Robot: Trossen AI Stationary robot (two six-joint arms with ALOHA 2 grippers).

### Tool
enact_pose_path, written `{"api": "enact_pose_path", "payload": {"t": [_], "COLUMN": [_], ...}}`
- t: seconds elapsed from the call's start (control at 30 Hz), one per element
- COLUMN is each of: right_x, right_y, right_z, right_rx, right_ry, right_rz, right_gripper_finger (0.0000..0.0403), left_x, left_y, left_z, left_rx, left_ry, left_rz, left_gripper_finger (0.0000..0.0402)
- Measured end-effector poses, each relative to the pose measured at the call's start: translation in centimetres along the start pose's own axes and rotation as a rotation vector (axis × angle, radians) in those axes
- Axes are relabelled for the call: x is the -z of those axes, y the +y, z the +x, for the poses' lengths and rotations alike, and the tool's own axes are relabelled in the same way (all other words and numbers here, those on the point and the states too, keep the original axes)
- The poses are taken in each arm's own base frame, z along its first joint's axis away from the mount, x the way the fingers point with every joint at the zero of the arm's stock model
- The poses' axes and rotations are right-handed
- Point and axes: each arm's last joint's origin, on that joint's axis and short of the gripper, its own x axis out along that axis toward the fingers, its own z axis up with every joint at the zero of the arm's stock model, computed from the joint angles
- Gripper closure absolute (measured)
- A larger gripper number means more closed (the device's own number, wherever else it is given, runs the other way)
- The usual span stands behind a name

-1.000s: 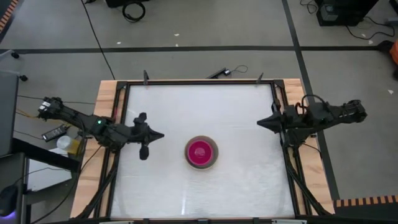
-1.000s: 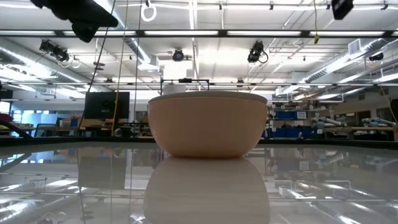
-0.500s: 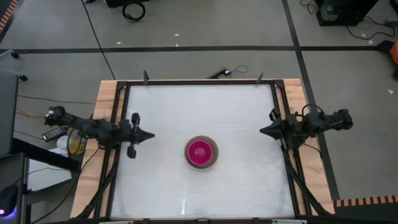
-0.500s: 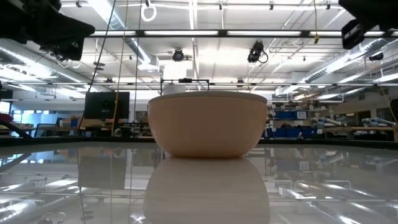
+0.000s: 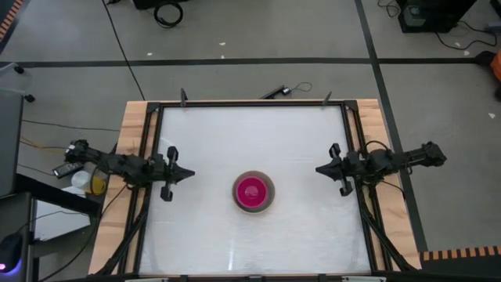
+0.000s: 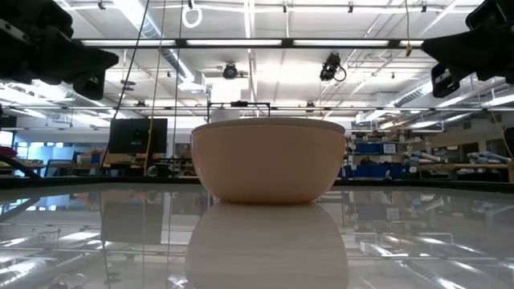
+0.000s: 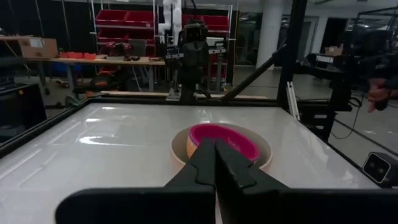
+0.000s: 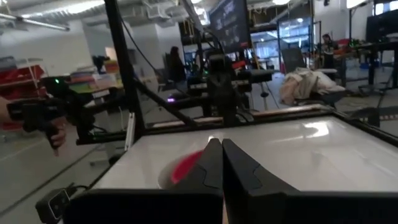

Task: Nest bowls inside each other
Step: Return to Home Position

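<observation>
The bowls stand nested in the middle of the table. A cream-beige bowl point(image 5: 254, 192) is outermost, with a red bowl point(image 7: 224, 135) inside it; any further bowls between them do not show. The stack rests on its base point(image 6: 269, 197). My left gripper point(image 5: 191, 174) is shut and hovers near the table's left edge, pointing level at the bowls. My right gripper point(image 5: 318, 169) is shut near the right edge and also points at them. Both hold nothing.
A black frame point(image 5: 250, 103) runs round the white tabletop point(image 5: 250, 133). A person's hand holding a dark device shows beyond the table in the left wrist view point(image 7: 378, 93) and the right wrist view point(image 8: 53, 134). Free tabletop lies all round the bowls.
Both arms have come down. My left gripper has also drawn back toward the table's left edge, away from the bowls. Both now point level across the table. The bowls have stayed where they were.
</observation>
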Motion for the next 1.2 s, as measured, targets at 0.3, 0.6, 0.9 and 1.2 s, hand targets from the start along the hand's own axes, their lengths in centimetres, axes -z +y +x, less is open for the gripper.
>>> {"api": "enact_pose_path", "payload": {"t": [0.3, 0.6, 0.9, 1.2], "right_x": [0.1, 0.0, 0.0, 0.0], "right_y": [-0.4, -0.5, -0.5, -0.5], "right_z": [0.1, 0.1, 0.1, 0.1], "right_rx": [0.001, 0.020, 0.021, 0.022], "right_ry": [0.012, 0.005, 0.005, 0.005], "right_rz": [0.037, 0.040, 0.040, 0.039], "right_gripper_finger": [0.0394, 0.0368, 0.0365, 0.0366], "left_x": [0.1, 0.0, 0.1, 0.1], "left_y": [1.0, 1.7, 1.7, 1.7], "left_z": [0.3, 0.4, 0.4, 0.4], "left_rx": [0.033, 0.075, 0.068, 0.068], "left_ry": [0.010, 0.007, 0.012, 0.013], "left_rz": [0.028, 0.014, 0.013, 0.013], "left_gripper_finger": [0.0401, 0.0401, 0.0386, 0.0382]}}
